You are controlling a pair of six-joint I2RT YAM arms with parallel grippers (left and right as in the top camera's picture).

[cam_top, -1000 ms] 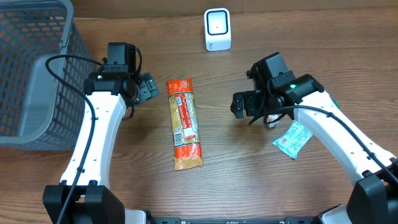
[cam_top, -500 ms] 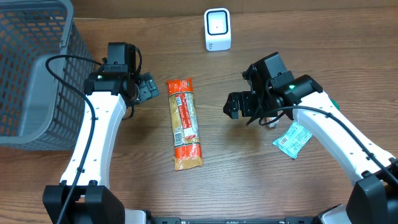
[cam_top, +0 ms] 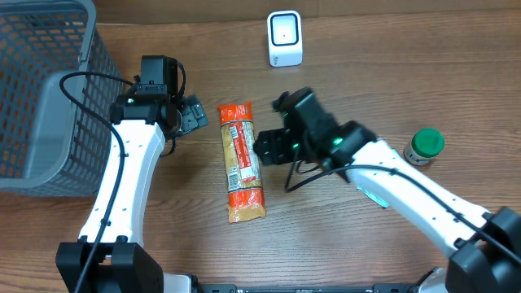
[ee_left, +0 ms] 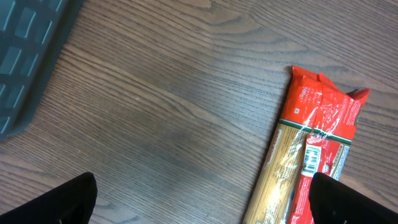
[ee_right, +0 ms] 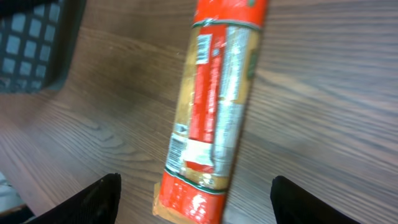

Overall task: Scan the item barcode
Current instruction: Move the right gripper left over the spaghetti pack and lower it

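The item is a long red and tan pasta package (cam_top: 242,163) lying flat on the wooden table, its barcode label (ee_left: 317,158) facing up. A white scanner (cam_top: 284,38) stands at the table's back edge. My right gripper (cam_top: 269,146) hovers at the package's right side. In the right wrist view it (ee_right: 199,199) stands open with its fingers wide on either side of the package's (ee_right: 214,106) red end, touching nothing. My left gripper (cam_top: 194,114) is open just left of the package's top end and holds nothing; the left wrist view (ee_left: 202,205) agrees.
A grey plastic basket (cam_top: 41,98) fills the left side, close behind the left arm. A green-capped bottle (cam_top: 425,145) stands at the right. A green packet (cam_top: 376,195) lies partly hidden under the right arm.
My right arm has swung left from beside the green packet to the pasta package, uncovering the green-capped bottle. The left arm and the package have not moved.
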